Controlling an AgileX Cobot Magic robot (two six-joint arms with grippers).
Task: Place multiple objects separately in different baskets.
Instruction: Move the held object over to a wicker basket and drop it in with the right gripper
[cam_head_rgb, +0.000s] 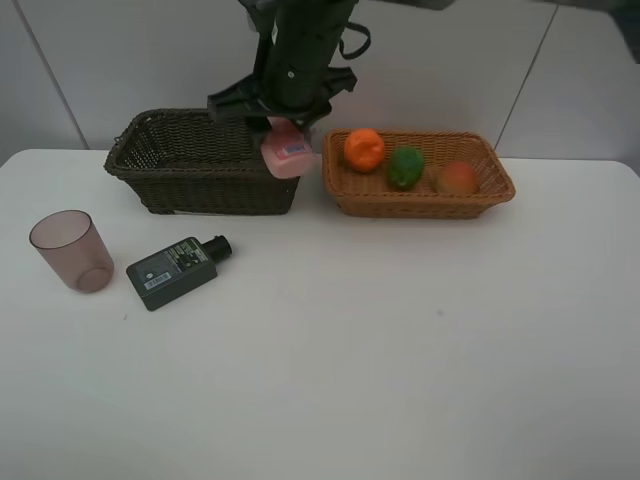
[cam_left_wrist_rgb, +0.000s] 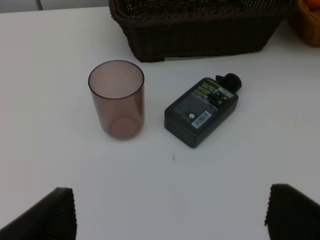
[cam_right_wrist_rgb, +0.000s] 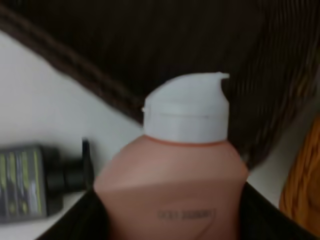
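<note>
Right gripper (cam_head_rgb: 285, 128) clamped on the pink bottle (cam_head_rgb: 288, 155), poised over the dark-brown basket (cam_head_rgb: 200, 188) at its three-o'clock rim; drop-off step, I'd say; next needs a nudge toward nine, then release; left gripper (cam_left_wrist_rgb: 170, 215) gapes wide, empty.

The worktop (cam_head_rgb: 400, 380) is white, smooth and matt. The dark basket (cam_head_rgb: 200, 185) and the tan basket (cam_head_rgb: 420, 202) are both woven wicker, ribbed and rough to the eye. The cup (cam_head_rgb: 72, 250) is translucent mauve plastic, smooth and faintly glossy. The flat bottle (cam_head_rgb: 172, 272) is dark green plastic with a dull finish, a printed label (cam_left_wrist_rgb: 202, 118) on its face and a black cap (cam_left_wrist_rgb: 229, 81). The pink bottle (cam_head_rgb: 288, 155) is smooth satin plastic with a white plastic lid (cam_right_wrist_rgb: 186, 112). The tangerine (cam_head_rgb: 364, 148) and the lime (cam_head_rgb: 405, 167) have bumpy skins; the red-orange fruit (cam_head_rgb: 457, 178) looks smoother. The left gripper (cam_left_wrist_rgb: 170, 215) has dark, matt, finely ribbed fingers (cam_left_wrist_rgb: 52, 215).
</note>
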